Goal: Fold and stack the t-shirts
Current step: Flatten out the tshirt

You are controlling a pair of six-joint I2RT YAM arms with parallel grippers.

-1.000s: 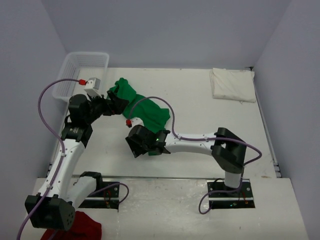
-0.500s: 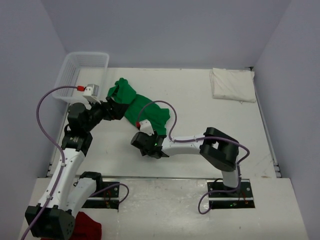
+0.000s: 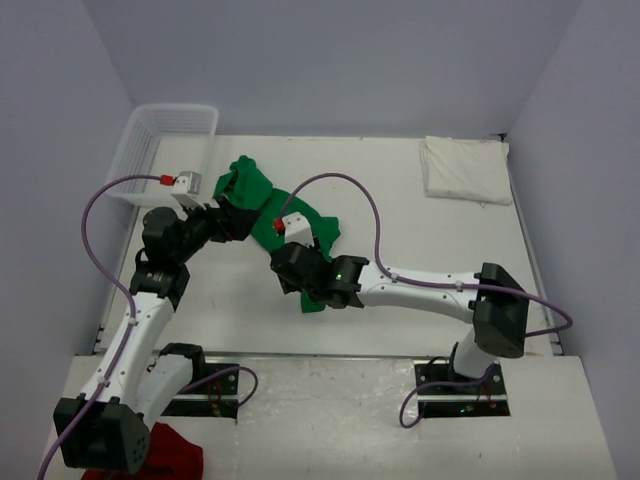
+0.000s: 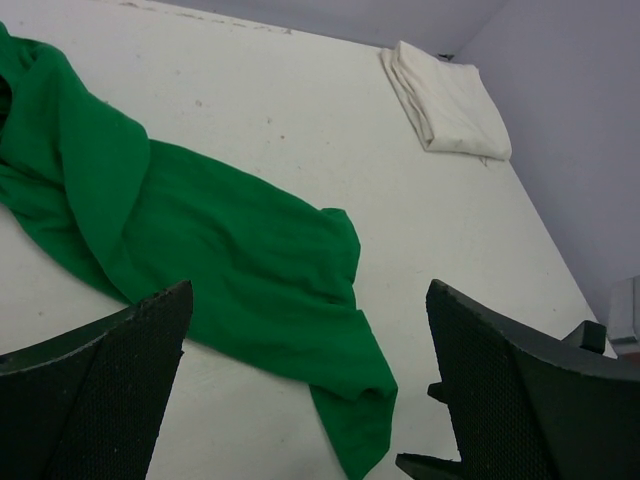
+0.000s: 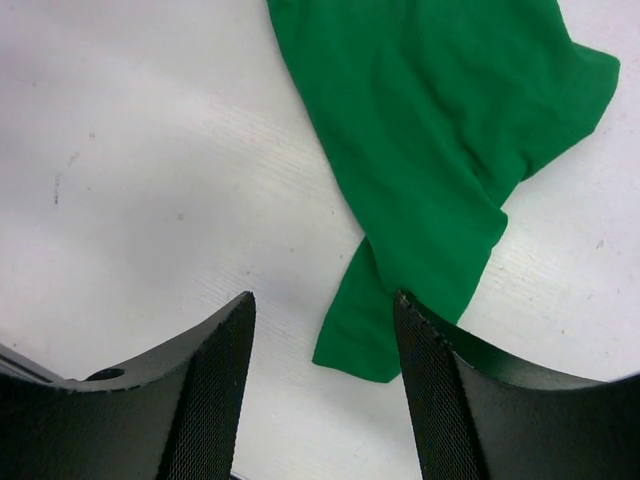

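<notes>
**Inspector:** State the condition of each gripper.

**Arm:** My left gripper (image 4: pixel 310 300) stands wide open and grips nothing. In its wrist view both fingers frame bare cloth and surface (image 3: pixel 420 240), with no fabric pinched between them. My right gripper (image 5: pixel 322 310) is partly open, its jaws clearly apart, and also grips nothing. Its fingertips do not touch the cloth beneath.

**Inspector:** Locate the task items, referenced to the basket (image 3: pixel 180 108).

**Arm:** The green t-shirt (image 3: pixel 255 190) lies unfolded and rumpled just to the right of the basket. Its bunched end is nearest the basket, and a long strip trails away from it toward the near right, tapering to a narrow tail. My left gripper hangs at the bunched end, on the side facing the basket. My right gripper is over the narrow tail, the end farthest from the basket, with the tail's tip showing in the gap between its jaws. The cream-white t-shirt (image 3: pixel 463 170) lies folded flat, well apart from the basket, along the same far edge at the opposite corner.

**Inspector:** Anything else noted?

**Arm:** A dark red cloth (image 3: pixel 165 455) lies well apart from the basket, on the same left side, at the near edge.
</notes>
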